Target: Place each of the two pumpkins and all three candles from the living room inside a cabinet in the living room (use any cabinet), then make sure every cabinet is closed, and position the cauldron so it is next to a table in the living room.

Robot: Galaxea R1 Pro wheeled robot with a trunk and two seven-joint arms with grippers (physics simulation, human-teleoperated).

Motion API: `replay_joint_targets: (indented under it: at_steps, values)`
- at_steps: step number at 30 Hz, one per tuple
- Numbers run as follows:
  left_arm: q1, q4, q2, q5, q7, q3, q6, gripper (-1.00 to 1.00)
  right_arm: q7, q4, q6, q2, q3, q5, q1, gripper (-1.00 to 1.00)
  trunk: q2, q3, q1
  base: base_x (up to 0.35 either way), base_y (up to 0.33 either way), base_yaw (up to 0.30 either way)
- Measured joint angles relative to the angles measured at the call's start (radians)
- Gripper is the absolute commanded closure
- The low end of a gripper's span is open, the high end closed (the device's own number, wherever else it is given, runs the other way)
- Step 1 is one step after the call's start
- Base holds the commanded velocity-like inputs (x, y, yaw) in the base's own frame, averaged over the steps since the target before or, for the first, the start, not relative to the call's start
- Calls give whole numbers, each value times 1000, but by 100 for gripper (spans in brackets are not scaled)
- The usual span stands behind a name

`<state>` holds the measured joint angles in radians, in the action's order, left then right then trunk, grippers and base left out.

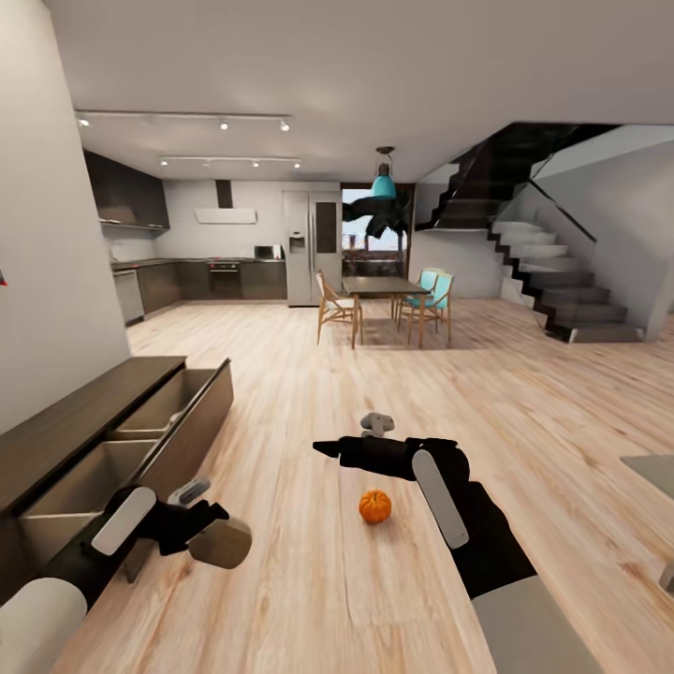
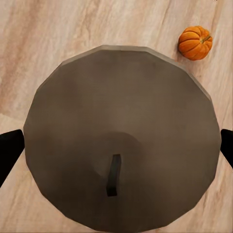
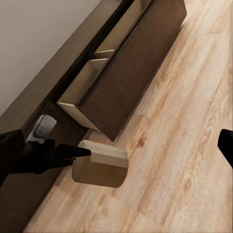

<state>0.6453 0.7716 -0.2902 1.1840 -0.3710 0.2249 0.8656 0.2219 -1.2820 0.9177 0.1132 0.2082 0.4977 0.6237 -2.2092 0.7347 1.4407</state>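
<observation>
Pale wood-plank floor [image 1: 309,580], visible grain, runs from the robot's base to the far kitchen. Nearest: left gripper [image 1: 208,513] holds a candle [image 1: 222,543], short thick cylinder, tan-cream, matte; in the right wrist view a black finger [image 3: 73,151] lies across the candle's top edge [image 3: 100,164], so it's pinched, held off the floor just in front of the cabinet. Left wrist view looks down on the candle's round faceted end face [image 2: 121,141] with a short dark wick, black fingertips at either side. Cabinet [image 1: 84,412] sits to the robot's left: long, low, dark brown wood, flat top, wide drawer pulled open showing pale compartments with dividers [image 3: 85,82]. Right gripper [image 1: 348,447] is black, pointing left over the floor; fingers show wide apart at the edges of the right wrist view, nothing between them. One pumpkin [image 1: 375,506], small, orange, ribbed, short stem, lies on the floor just below the right gripper, also seen at [image 2: 195,42]. Grey tabletop corner [image 1: 655,473] at right edge. Far: dining table with teal and wood chairs [image 1: 386,292], steel fridge [image 1: 312,248], dark staircase [image 1: 552,281].
</observation>
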Motion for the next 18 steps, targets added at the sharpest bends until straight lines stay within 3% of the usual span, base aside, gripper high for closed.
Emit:
replay_joint_targets:
  at_steps: [6,9,13,18]
  values:
    - [0,0,0,-3,0,20,-38,100,2,0,-2,0,0,0,0,-100,0,0,0,325,-57,0]
    - [-1,0,1,-1,1,27,-41,100,2,0,-2,0,-1,0,0,-100,0,0,0,256,-208,-15]
    - [-1,0,1,0,1,63,-43,100,1,-1,-2,0,0,0,0,-100,0,0,0,239,-237,-8]
    - [-1,0,1,0,1,74,-44,100,3,0,-2,-1,-2,0,0,-100,0,0,0,247,-220,-1]
